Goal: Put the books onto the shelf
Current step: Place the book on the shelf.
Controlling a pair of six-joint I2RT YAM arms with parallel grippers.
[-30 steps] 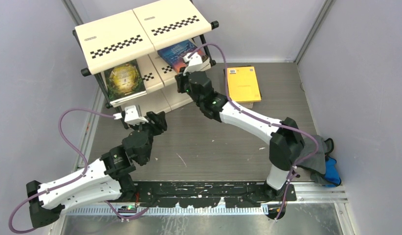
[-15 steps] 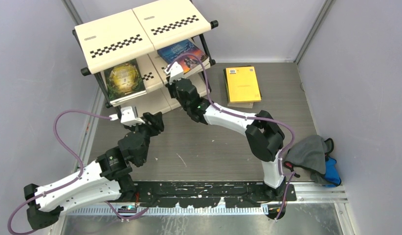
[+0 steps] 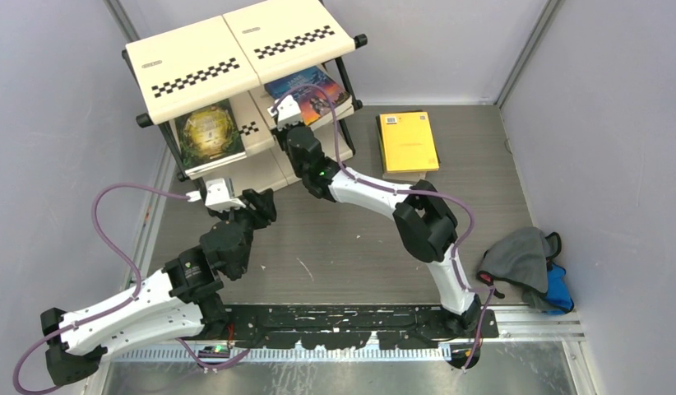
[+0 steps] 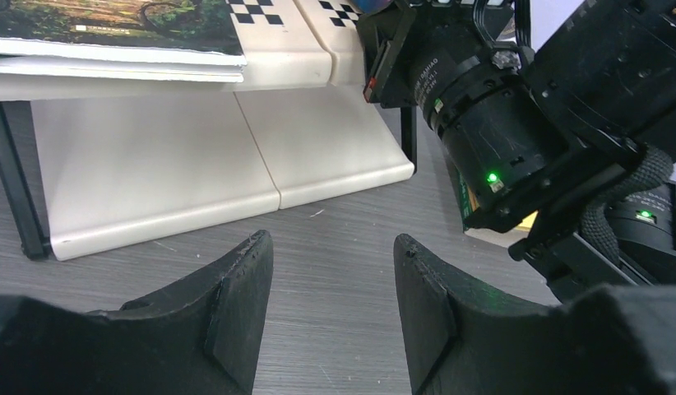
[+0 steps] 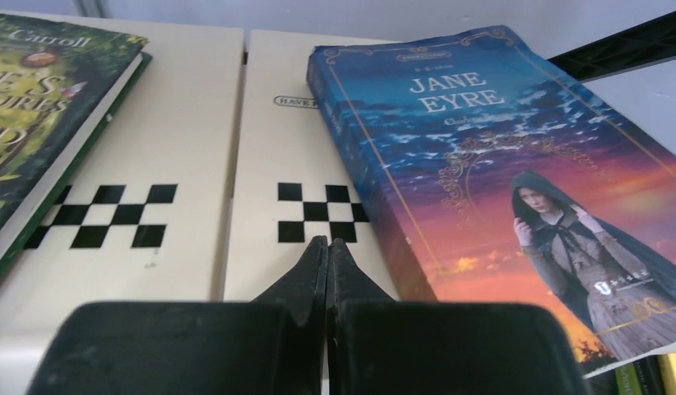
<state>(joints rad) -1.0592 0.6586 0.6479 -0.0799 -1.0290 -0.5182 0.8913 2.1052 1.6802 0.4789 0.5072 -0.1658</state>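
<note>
We see the right gripper (image 5: 327, 243) clenched shut and empty at the front edge of the shelf (image 3: 195, 66), on its middle tier, between the green book (image 3: 207, 132) and the blue book (image 5: 499, 164); the left gripper (image 4: 333, 247) hangs released over bare table (image 3: 335, 247); the yellow book (image 3: 409, 140) lies on the table, right of the shelf.

a crumpled cloth bundle (image 3: 524, 262), grey on top with blue showing at its lower right, lies at about four o'clock on the grey wood-grain table (image 3: 351, 247), close against the pale wall (image 3: 614, 164). a thin pale scratch (image 3: 305, 269) marks the tabletop near six o'clock. a metal sheet (image 3: 335, 374) runs along the near edge.
</note>
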